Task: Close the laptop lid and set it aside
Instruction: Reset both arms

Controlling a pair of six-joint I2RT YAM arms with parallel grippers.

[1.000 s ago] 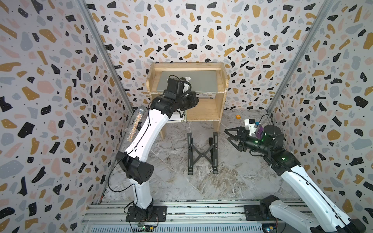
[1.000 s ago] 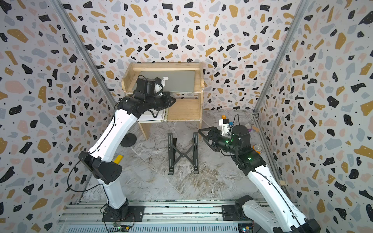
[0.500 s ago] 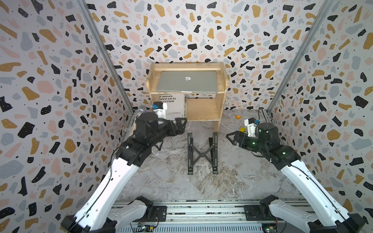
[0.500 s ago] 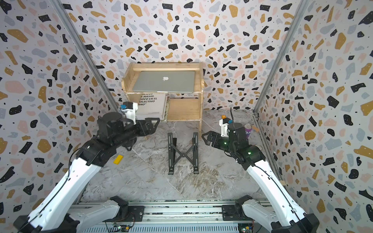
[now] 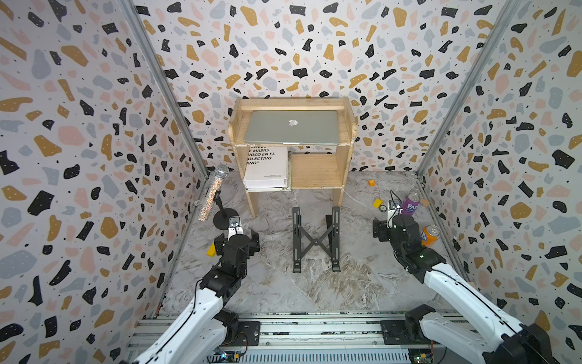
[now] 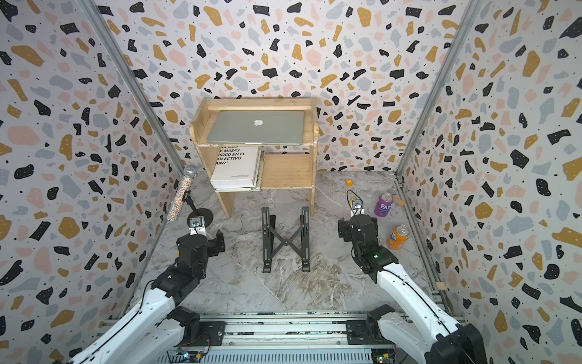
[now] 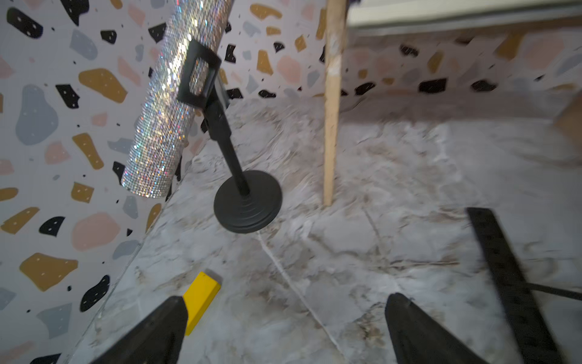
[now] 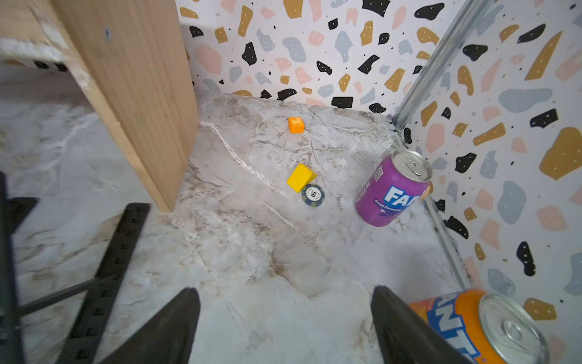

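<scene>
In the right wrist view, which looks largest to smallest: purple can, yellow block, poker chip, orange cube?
purple can
yellow block
poker chip, nearly like the block
orange cube, smallest, though it lies farther away
</scene>
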